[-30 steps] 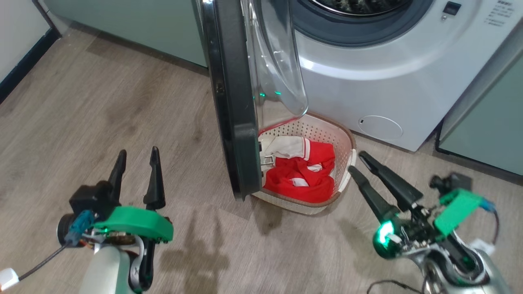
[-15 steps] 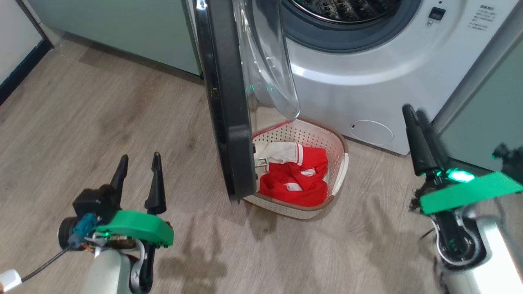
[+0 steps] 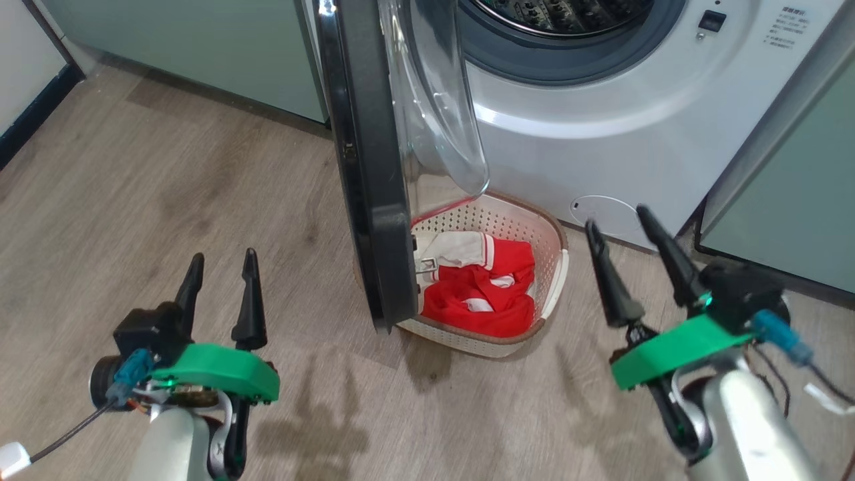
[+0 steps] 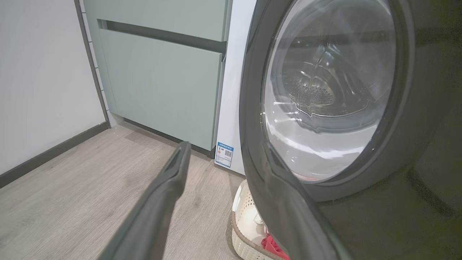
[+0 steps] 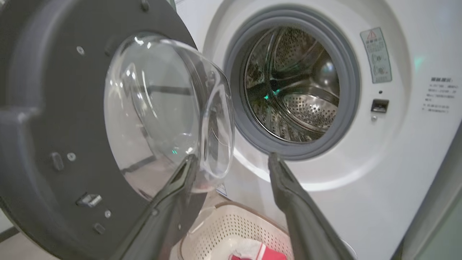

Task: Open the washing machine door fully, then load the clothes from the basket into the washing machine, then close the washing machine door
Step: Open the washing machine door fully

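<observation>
The door [image 3: 371, 187] is found swung open. It is seen edge-on in the head view, with its glass bowl [image 3: 441, 100] turned toward the machine [image 3: 601, 147]. The steel drum [image 5: 292, 83] is exposed inside the grey gasket [image 5: 348, 108].

The basket [image 3: 514, 214] is set on the floor [image 3: 167, 187] just in front of the machine. Its left side is hidden behind the door's lower edge in the head view. The clothes [image 3: 491, 297] are bundled inside the basket: red fabric, with a white sleeve lying toward the door.

The right end effector [image 3: 616, 216] is held above the floor just right of the basket. Its fingers are spread, nothing is gripped, and the tips are pointed at the machine front near the round filter cover [image 3: 611, 210].

The left end effector [image 3: 223, 255] is held well left of the door, on its outer side. Its fingers are likewise spread and empty.

The machine is flanked on both sides by pale green cabinets [image 3: 200, 40].
</observation>
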